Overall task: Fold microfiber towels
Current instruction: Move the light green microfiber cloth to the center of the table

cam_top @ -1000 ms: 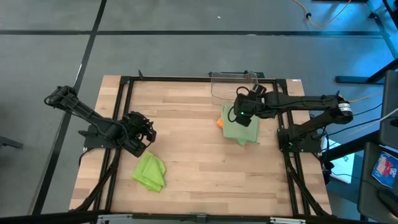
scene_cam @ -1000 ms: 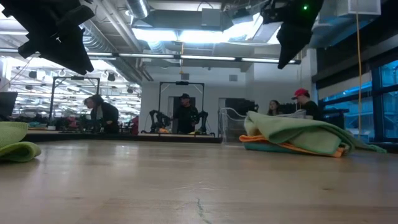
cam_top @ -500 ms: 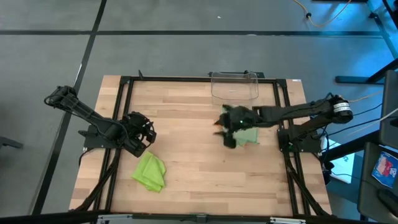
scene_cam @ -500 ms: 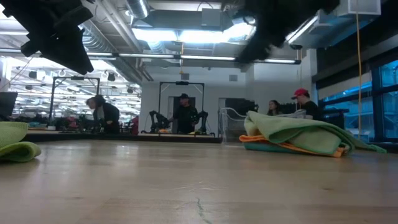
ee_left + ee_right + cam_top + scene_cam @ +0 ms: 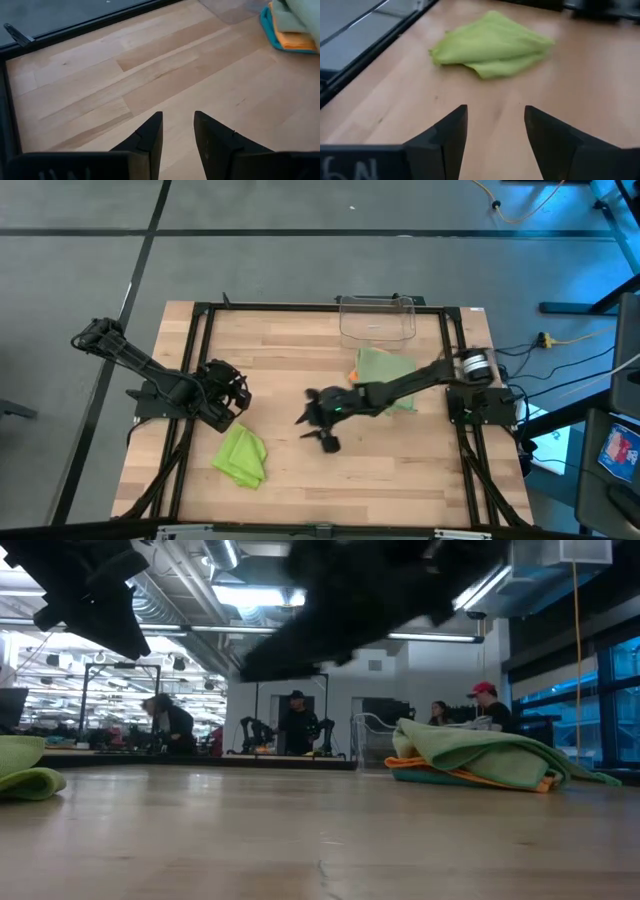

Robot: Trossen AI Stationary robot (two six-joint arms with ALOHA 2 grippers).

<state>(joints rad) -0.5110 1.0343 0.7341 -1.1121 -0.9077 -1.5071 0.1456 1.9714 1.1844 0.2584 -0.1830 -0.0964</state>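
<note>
Lying crumpled (loosely): lime towel (image 5: 241, 457)

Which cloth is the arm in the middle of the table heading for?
Probably the lime towel, judging by where the right gripper points. It lies crumpled alone on the wooden table, at the near left, close to the left gripper. The other towels sit stacked by the clear bin.
</note>
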